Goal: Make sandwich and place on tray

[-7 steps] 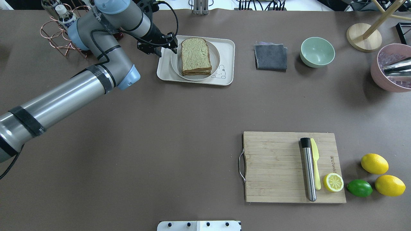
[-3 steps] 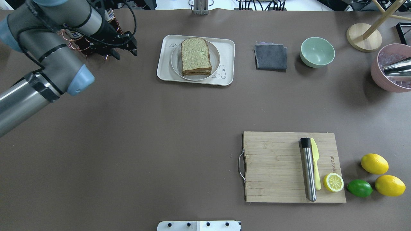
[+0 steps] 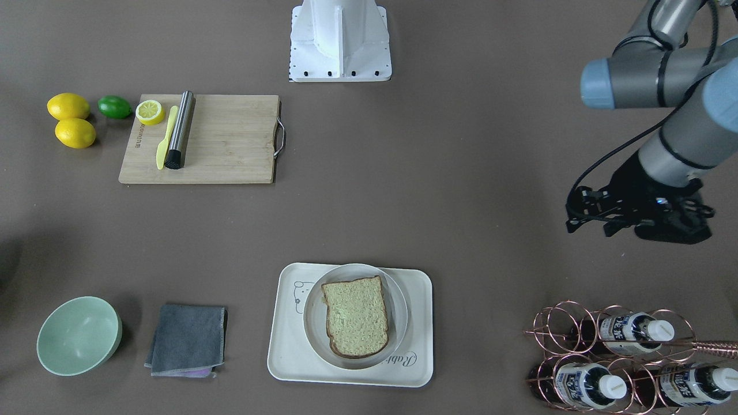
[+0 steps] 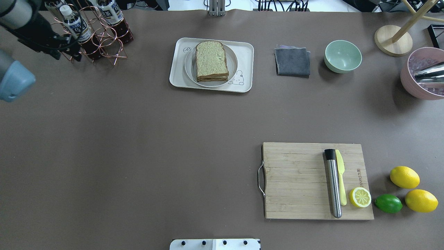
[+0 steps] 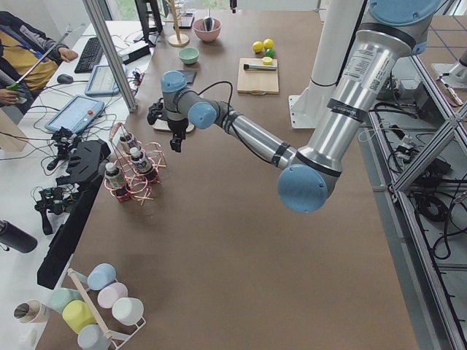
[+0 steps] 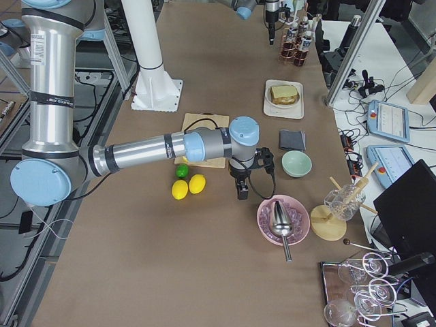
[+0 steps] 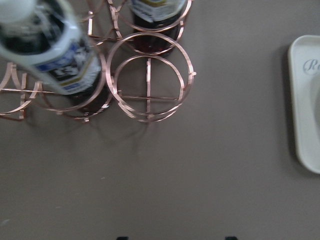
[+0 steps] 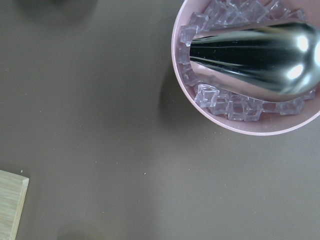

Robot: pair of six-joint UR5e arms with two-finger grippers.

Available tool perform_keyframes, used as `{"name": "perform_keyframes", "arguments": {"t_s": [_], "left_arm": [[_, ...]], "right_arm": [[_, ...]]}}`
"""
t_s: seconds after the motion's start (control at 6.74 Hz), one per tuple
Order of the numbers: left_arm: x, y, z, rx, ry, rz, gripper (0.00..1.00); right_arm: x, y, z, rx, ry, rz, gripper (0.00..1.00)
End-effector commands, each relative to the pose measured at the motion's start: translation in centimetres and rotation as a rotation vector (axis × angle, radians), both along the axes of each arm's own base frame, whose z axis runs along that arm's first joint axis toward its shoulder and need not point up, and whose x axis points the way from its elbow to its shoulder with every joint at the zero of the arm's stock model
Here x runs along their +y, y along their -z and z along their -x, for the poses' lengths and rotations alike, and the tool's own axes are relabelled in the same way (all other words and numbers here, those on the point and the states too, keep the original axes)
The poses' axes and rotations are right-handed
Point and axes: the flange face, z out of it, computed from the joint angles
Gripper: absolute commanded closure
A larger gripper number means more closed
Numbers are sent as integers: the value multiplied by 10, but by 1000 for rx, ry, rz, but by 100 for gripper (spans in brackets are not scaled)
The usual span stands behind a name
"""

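The sandwich (image 4: 211, 59), two stacked tan bread slices with dark crust, lies on a round white plate (image 4: 233, 62) on the cream tray (image 4: 177, 80). It also shows in the front-facing view (image 3: 356, 316) on the tray (image 3: 288, 357). The egg is hidden. My left gripper (image 4: 67, 55) is open and empty, far left of the tray beside the bottle rack; it also shows in the front-facing view (image 3: 588, 229). My right gripper (image 6: 240, 189) hangs near the pink bowl, seen only from the side; it is open.
A copper wire rack with bottles (image 4: 93, 31) stands back left. A grey cloth (image 4: 292, 61), a green bowl (image 4: 342, 56) and a pink bowl of ice with a metal scoop (image 4: 421, 74) are back right. A wooden cutting board (image 4: 295, 180) carries tools and a lemon half; lemons and a lime lie beside it.
My left arm has pulled away from the tray's left edge and moved left to the bottle rack. The sandwich, plate and tray have not moved.
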Motion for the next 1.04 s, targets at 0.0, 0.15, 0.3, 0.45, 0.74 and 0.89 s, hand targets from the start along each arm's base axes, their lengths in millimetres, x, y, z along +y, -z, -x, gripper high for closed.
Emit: {"name": "perform_keyframes", "arguments": {"t_s": [0.0,0.15,0.3,0.45,0.74,0.89], "left_arm": [[22,-78,119,-110,-114,-65,21],[43,-114,166,-95,-142,-80,4],[76,-156,192,-35,-142,-33,3],[103,-181,215,-38,-167,-52,3],[138,-211,221,-42,-169,1,3],[144,-215,222,-42,-169,15,3]], "right_arm": [[2,-5,0,3,5,6,0],[6,-9,-1,4,8,11,0],[9,-12,-3,6,6,14,0],[10,-15,-5,18,1,21,0],[22,-32,-21,62,-25,41,0],[23,-42,-26,86,-35,56,0]]}}
